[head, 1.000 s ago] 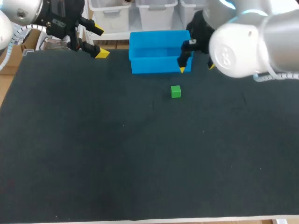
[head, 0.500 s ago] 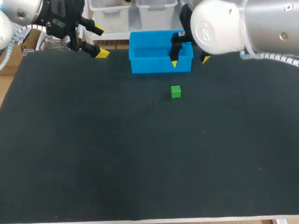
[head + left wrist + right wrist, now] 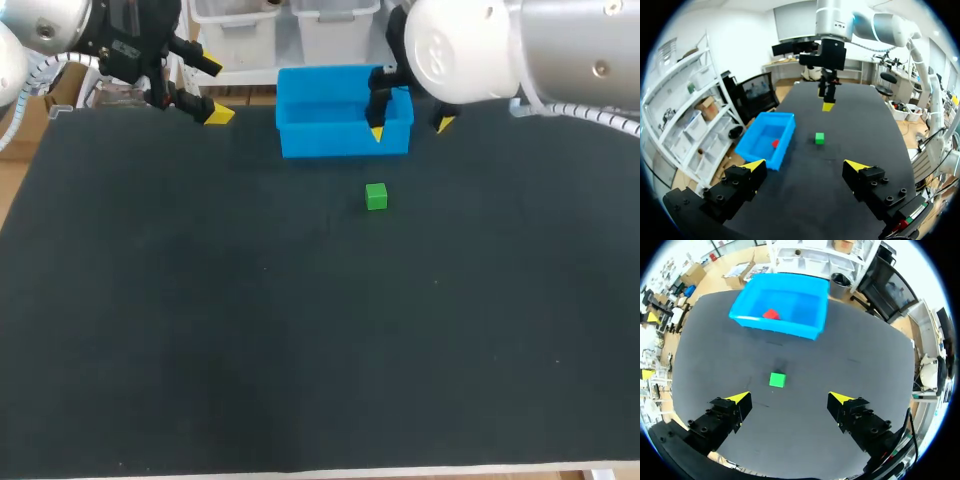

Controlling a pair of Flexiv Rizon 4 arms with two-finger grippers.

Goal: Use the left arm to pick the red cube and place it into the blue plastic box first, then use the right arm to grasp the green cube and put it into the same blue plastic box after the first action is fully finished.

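Two cubes, one done: red cube (image 3: 771, 314) lies inside the blue box (image 3: 330, 140), so step 1 looks finished & it's my R side's turn. Green cube (image 3: 376, 196) sits on the table (image 3: 200, 300) just in front of the box, nearer its right end, not touching it.

R claw (image 3: 790, 399) hangs high on the cube's side of the box, fingers spread wide, nothing in them. In its wrist view the green cube is ahead of it, a bit toward one finger rather than centred, w/ the box beyond. L claw (image 3: 805, 165) sits well off the box's left end, also wide & empty.

Risks, as I judge them:
- Cube is close to the box's front wall, so if I come down too far fwd, a finger clips the wall or rim & shoves the box.
- If I close off-centre, one tip hits first & the cube skids or twists out. Small thing, wide gap.
- Shallow grip, and the cube could slip on the lift over the wall.

Vs 1 s ago: my R arm's elbow has swung up & across toward the box's far side. In the head view the visible tip has shifted from the box's front right corner a bit inward along the front wall. Vs 0.5 s ago, hardly any diff. L claw, box & green cube haven't moved.
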